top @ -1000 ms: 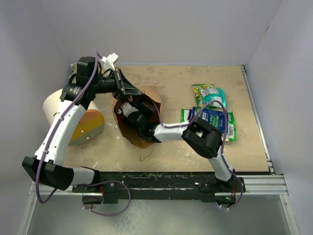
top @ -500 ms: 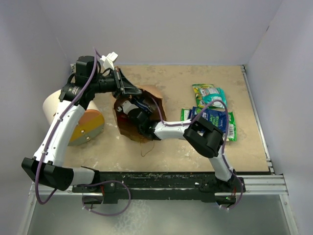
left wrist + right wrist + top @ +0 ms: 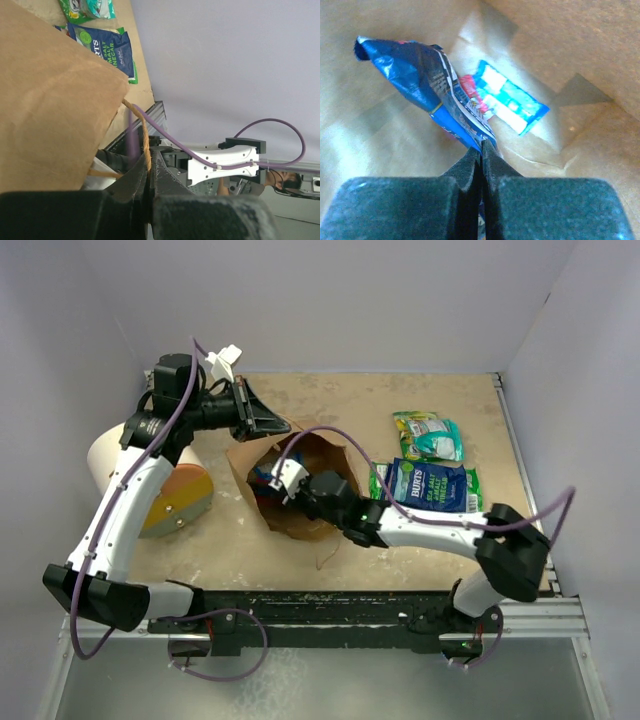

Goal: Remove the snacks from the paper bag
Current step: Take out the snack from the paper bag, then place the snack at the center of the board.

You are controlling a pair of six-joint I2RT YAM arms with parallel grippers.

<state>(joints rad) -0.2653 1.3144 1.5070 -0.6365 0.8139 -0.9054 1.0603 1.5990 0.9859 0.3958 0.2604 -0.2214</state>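
Note:
The brown paper bag (image 3: 318, 512) lies open on the table, its mouth toward the arms. My left gripper (image 3: 272, 426) is shut on the bag's twisted paper handle (image 3: 145, 145), holding the rim up. My right gripper (image 3: 272, 480) reaches inside the bag and is shut on the corner of a dark blue packet (image 3: 422, 82). A teal packet and a red-pink one lie on the bag's floor behind it. Outside, to the right, lie a green-yellow and teal packet (image 3: 428, 434) and a dark blue packet (image 3: 432, 484) on a green-edged one.
A white cylinder (image 3: 112, 452) with an orange-yellow round end (image 3: 178, 502) lies left of the bag, beside the left arm. Purple walls close in the back and sides. A metal rail (image 3: 520, 615) runs along the near edge.
My right gripper has shut on the dark blue packet inside the bag. The right arm's elbow has swung out to the right, and the bag's mouth has spread wider. The left gripper holds still.

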